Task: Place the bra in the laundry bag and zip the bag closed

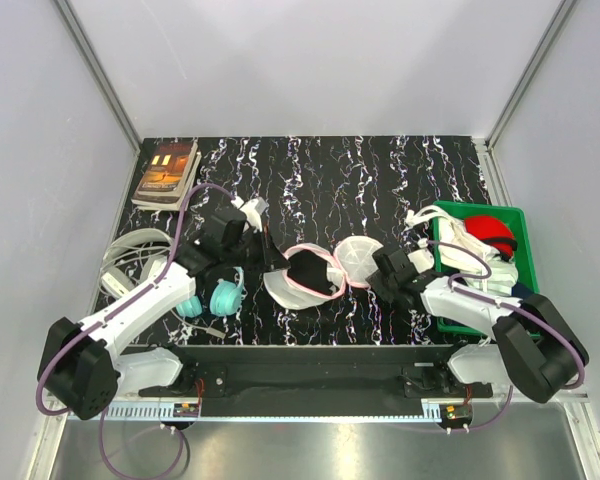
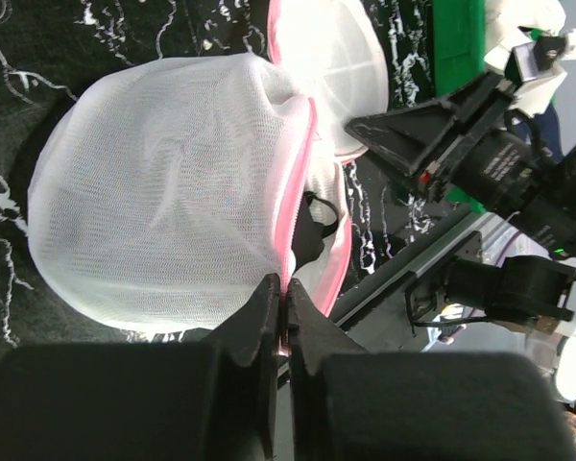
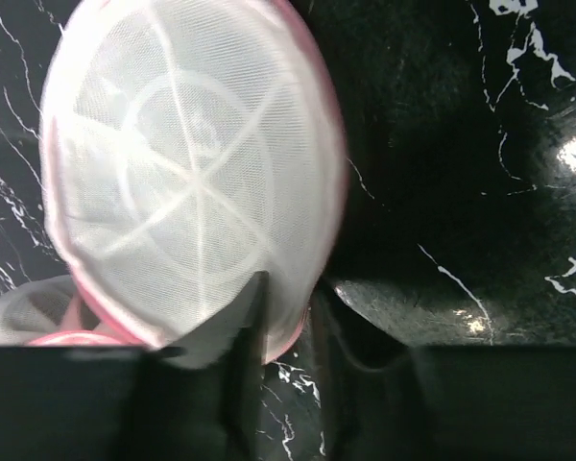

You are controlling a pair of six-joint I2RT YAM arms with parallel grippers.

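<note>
Half done: bra (image 1: 315, 272) is seated in unzipped laundry bag (image 1: 358, 258); left hand (image 2: 286, 290) is clamped on pink trim (image 2: 299, 192), right hand's (image 3: 288, 300) grip cannot be told.

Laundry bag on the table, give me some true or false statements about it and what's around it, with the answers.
1. The laundry bag is zipped closed. False: its two mesh halves lie open, side by side.
2. The bra sits inside one half of the bag. True.
3. The left gripper is shut on the bag's pink zip trim. True.
4. The teal headphones are in the green bin. False: they lie on the table, on its left side; the bin holds red and white clothes.
</note>
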